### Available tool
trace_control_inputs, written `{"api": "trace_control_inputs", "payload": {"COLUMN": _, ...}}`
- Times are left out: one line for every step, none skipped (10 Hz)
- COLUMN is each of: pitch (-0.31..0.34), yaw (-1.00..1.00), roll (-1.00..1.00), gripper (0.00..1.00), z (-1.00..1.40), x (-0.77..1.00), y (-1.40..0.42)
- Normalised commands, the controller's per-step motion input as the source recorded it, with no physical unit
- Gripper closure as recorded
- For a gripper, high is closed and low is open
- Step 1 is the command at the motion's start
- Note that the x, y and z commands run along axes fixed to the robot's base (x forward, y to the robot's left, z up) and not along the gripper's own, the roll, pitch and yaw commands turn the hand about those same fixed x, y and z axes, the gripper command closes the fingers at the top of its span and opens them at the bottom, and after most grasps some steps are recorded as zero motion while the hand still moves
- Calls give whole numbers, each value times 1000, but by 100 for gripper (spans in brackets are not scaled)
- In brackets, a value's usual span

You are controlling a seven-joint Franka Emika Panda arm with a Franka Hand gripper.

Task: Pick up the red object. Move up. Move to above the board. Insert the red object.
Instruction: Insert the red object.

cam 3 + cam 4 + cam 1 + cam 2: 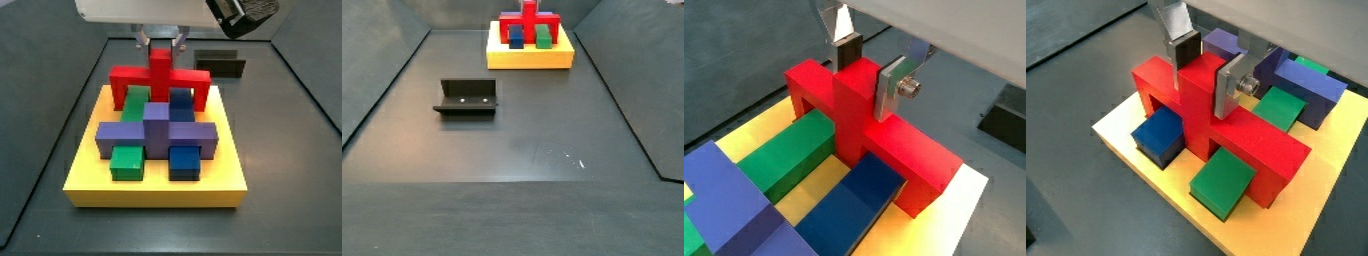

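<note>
Gripping the central post of the bright red, arch-like blocky object (1213, 125), the gripper (869, 68) stands directly over the large flat yellow square board (158, 186), its flat silver fingers (894, 85) clenched on either side of the post in both wrist views. The red object sits at the back of the board in a side view (160, 78), its two legs straddling a green block (791, 150) and a blue block (851, 200), with its bar above them and its legs and central post apparently down at or near board level; whether it is fully seated cannot be told. It looks rigid and light, probably smooth plastic, so the narrow post is the sensible hold, though a slick surface could let it twist if a leg catches. A purple cross-shaped block (154, 130) lies in front. The dark L-shaped fixture (466, 98) stands well apart on the floor. No brand, label or writing is legible anywhere.
</note>
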Motion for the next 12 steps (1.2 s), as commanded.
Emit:
{"api": "trace_control_inputs", "payload": {"pitch": -37, "yaw": 0, "roll": 0, "gripper": 100, "z": -340, "x": -26, "y": 0}}
{"api": "trace_control_inputs", "payload": {"pitch": -104, "yaw": 63, "roll": 0, "gripper": 100, "z": -380, "x": -154, "y": 0}}
{"api": "trace_control_inputs", "payload": {"pitch": 0, "yaw": 23, "roll": 29, "gripper": 100, "z": -266, "x": -80, "y": 0}}
{"api": "trace_control_inputs", "payload": {"pitch": 0, "yaw": 6, "roll": 64, "gripper": 100, "z": -140, "x": 0, "y": 0}}
{"api": "trace_control_inputs", "payload": {"pitch": 0, "yaw": 0, "roll": 67, "gripper": 100, "z": -109, "x": 0, "y": -11}}
{"api": "trace_control_inputs", "payload": {"pitch": 0, "yaw": -37, "roll": 69, "gripper": 100, "z": -71, "x": 77, "y": -71}}
{"api": "trace_control_inputs", "payload": {"pitch": 41, "yaw": -86, "roll": 83, "gripper": 100, "z": -43, "x": 177, "y": -23}}
{"api": "trace_control_inputs", "payload": {"pitch": 71, "yaw": -100, "roll": 86, "gripper": 100, "z": -63, "x": 180, "y": 0}}
{"api": "trace_control_inputs", "payload": {"pitch": 26, "yaw": -117, "roll": 97, "gripper": 100, "z": -34, "x": 0, "y": 0}}
{"api": "trace_control_inputs", "payload": {"pitch": 103, "yaw": -77, "roll": 93, "gripper": 100, "z": 0, "x": 186, "y": -20}}
{"api": "trace_control_inputs", "payload": {"pitch": 129, "yaw": 0, "roll": 50, "gripper": 100, "z": 37, "x": 177, "y": 0}}
{"api": "trace_control_inputs", "payload": {"pitch": 97, "yaw": 57, "roll": 40, "gripper": 100, "z": 206, "x": 46, "y": 17}}
